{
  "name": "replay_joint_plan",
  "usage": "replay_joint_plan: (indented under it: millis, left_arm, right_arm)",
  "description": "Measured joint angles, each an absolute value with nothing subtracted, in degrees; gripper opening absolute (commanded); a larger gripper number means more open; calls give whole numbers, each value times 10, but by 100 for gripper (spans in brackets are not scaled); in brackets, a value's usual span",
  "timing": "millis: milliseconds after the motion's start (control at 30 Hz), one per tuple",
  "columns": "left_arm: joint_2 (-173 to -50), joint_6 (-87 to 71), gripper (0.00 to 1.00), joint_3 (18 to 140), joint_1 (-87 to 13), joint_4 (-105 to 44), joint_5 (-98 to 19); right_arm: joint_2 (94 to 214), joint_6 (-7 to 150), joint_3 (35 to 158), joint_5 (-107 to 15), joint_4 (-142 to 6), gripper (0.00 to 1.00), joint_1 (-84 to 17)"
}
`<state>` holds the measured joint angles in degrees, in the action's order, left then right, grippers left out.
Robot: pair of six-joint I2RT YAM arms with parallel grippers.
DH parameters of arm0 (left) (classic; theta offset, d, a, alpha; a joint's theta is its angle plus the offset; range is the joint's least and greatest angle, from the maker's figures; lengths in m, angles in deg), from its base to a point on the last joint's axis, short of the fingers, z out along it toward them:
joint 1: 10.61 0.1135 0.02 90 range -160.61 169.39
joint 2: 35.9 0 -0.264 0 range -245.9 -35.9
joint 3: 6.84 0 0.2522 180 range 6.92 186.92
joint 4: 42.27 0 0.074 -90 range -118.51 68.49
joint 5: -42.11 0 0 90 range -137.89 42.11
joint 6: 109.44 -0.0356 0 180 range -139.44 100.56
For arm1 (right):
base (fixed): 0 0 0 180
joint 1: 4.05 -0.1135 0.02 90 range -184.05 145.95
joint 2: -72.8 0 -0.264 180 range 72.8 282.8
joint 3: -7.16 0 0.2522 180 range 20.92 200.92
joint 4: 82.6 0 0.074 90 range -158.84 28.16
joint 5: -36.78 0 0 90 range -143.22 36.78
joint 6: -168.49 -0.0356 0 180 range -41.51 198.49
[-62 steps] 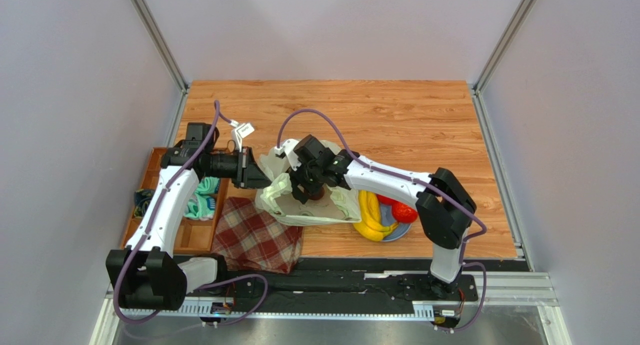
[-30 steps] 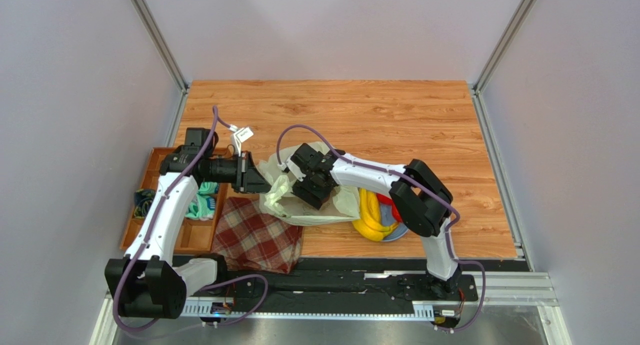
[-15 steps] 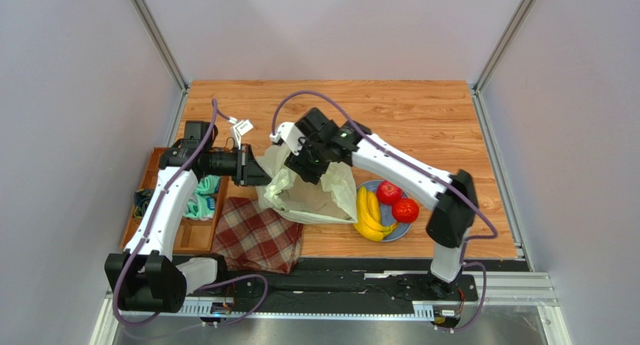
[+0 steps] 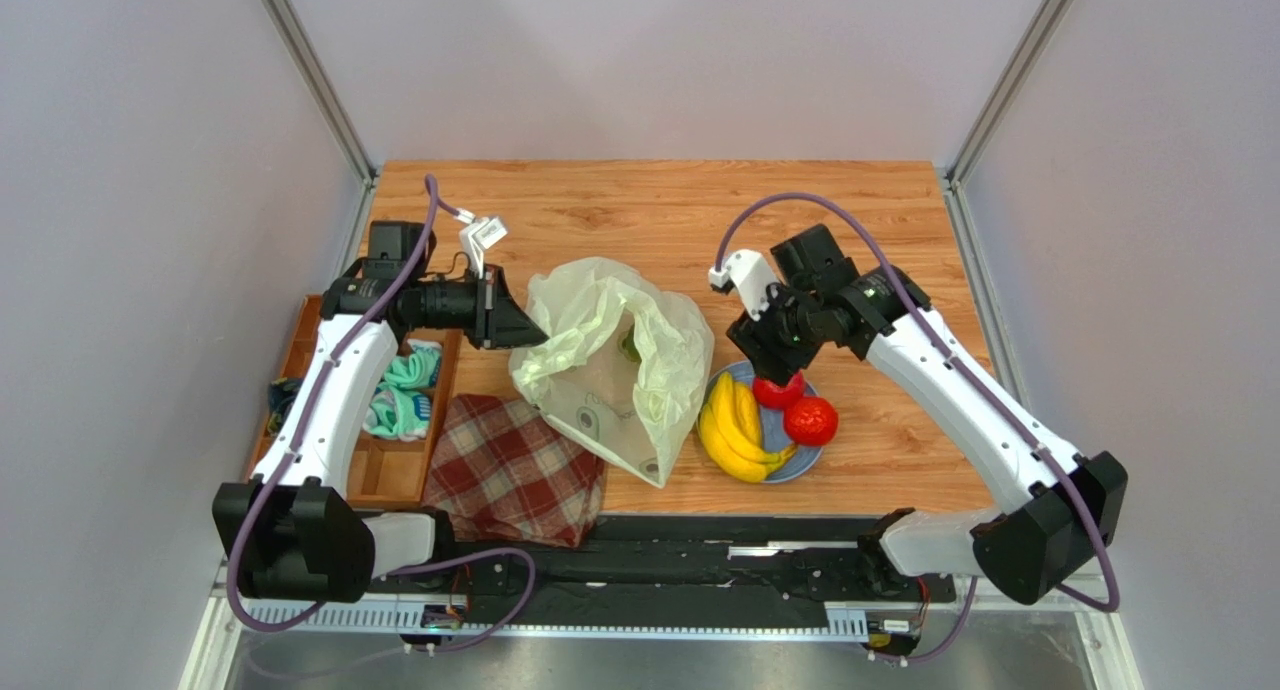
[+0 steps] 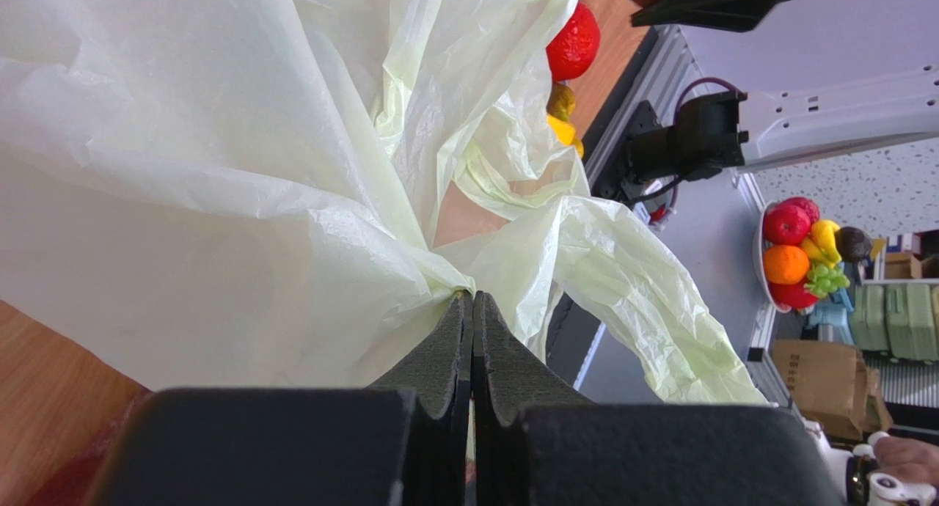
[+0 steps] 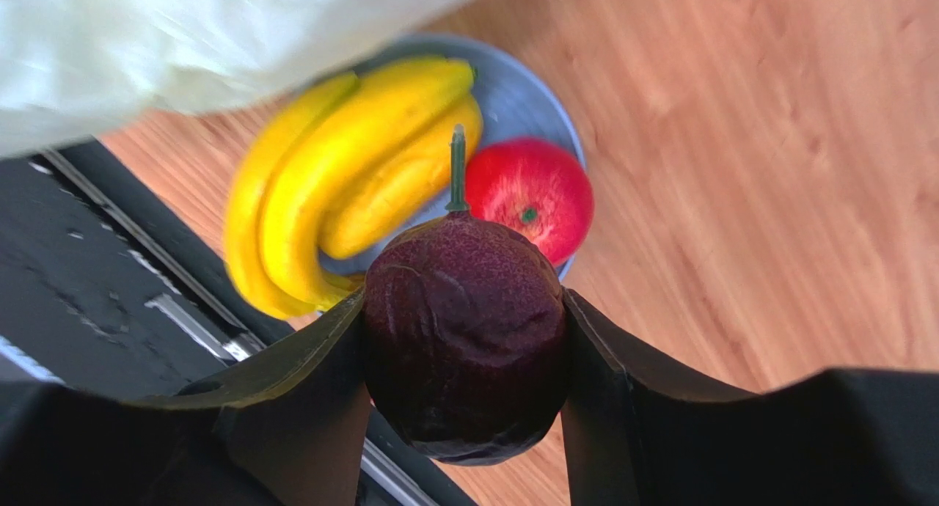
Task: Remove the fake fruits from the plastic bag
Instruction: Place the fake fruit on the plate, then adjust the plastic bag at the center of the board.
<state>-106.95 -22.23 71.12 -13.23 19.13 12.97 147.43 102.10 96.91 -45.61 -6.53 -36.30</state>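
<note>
Right wrist view: right fingers (image 6: 314,369), just withdrawn from the plastic bag (image 4: 616,353), grasp the purple fruit (image 6: 463,319) above the plate (image 6: 529,77), so one more fruit is out, while left fingers (image 5: 457,352) clench the bag's edge.

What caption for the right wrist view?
Right hand holding the dark purple fruit over the blue plate with banana bunch and red fruit.

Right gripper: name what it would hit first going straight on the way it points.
Likely the round blue plate, between the yellow plastic banana bunch and a red round fruit; depth unclear.
</note>
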Motion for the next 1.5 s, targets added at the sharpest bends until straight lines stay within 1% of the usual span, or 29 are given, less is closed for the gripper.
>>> replay_joint_plan:
  millis: [133, 200, 233, 300, 333, 367, 400, 433, 533, 600, 733, 767, 800, 833, 900, 967, 1000, 1033, 1067, 1133, 1200, 1233, 1300, 1500]
  left_arm:
    - [-1069, -223, 0, 709, -132, 191, 125]
    - [-1073, -224, 0, 709, -132, 191, 124]
    - [-1077, -224, 0, 709, -132, 191, 123]
    - [-1089, -224, 0, 709, -132, 191, 122]
    - [-1096, -225, 0, 710, -132, 191, 121]
    - [-1102, -225, 0, 710, -132, 192, 120]
    - [-1109, -226, 0, 711, -132, 192, 120]
    - [-1113, -226, 0, 711, -132, 192, 119]
    - [-1122, -228, 0, 711, -132, 192, 118]
    - [-1122, -228, 0, 711, -132, 192, 118]
    - [-1122, -228, 0, 711, -132, 191, 119]
    - [-1122, -228, 0, 711, -132, 191, 121]
    - [-1122, -228, 0, 711, -132, 190, 122]
    - [-1122, -227, 0, 711, -132, 189, 124]
    - [-1122, -225, 0, 711, -132, 187, 130]
    - [-1122, -221, 0, 711, -132, 186, 135]
    - [-1122, -219, 0, 711, -132, 185, 137]
    - [-1122, -215, 0, 711, -132, 183, 140]
    - [-1122, -211, 0, 711, -132, 182, 146]
    - [-1122, -197, 0, 711, -132, 178, 157]
    - [-1122, -177, 0, 711, -132, 167, 173]
    - [-1122, -167, 0, 711, -132, 161, 181]
    - [-1125, -142, 0, 711, -132, 144, 201]
    - [-1149, -84, 0, 711, -132, 107, 254]
  right_arm:
    - [1491, 1062, 891, -468, -71, 43, -339]
    - [1505, 1084, 878, -470, -73, 48, -339]
    - [1513, 1093, 875, -472, -77, 54, -339]
    - [1529, 1106, 873, -472, -86, 61, -339]
    - [1536, 1112, 873, -472, -90, 69, -339]
    - [1540, 1115, 873, -471, -92, 73, -339]
    - [1543, 1118, 874, -469, -94, 99, -339]
    - [1547, 1120, 874, -466, -93, 100, -339]
    - [1570, 1131, 901, -441, -59, 100, -337]
    - [1590, 1143, 934, -398, -26, 100, -328]
    - [1610, 1148, 1039, -324, 32, 100, -316]
    - [1610, 1142, 1076, -310, 31, 98, -317]
    - [1609, 1135, 1108, -303, 22, 97, -323]
    - [1608, 1128, 1131, -302, 6, 92, -333]
    - [1606, 1121, 1163, -306, -29, 86, -370]
    - [1609, 1125, 1183, -309, -55, 77, -423]
    - [1613, 1129, 1187, -307, -62, 72, -445]
    - [1619, 1136, 1190, -308, -70, 62, -469]
    - [1628, 1151, 1190, -306, -76, 56, -491]
    - [1650, 1182, 1190, -304, -78, 50, -521]
    - [1685, 1235, 1190, -307, -77, 49, -530]
    - [1685, 1235, 1190, -307, -77, 49, -530]
    - [1705, 1284, 1188, -314, -76, 49, -538]
    - [1750, 1422, 1185, -370, -73, 46, -573]
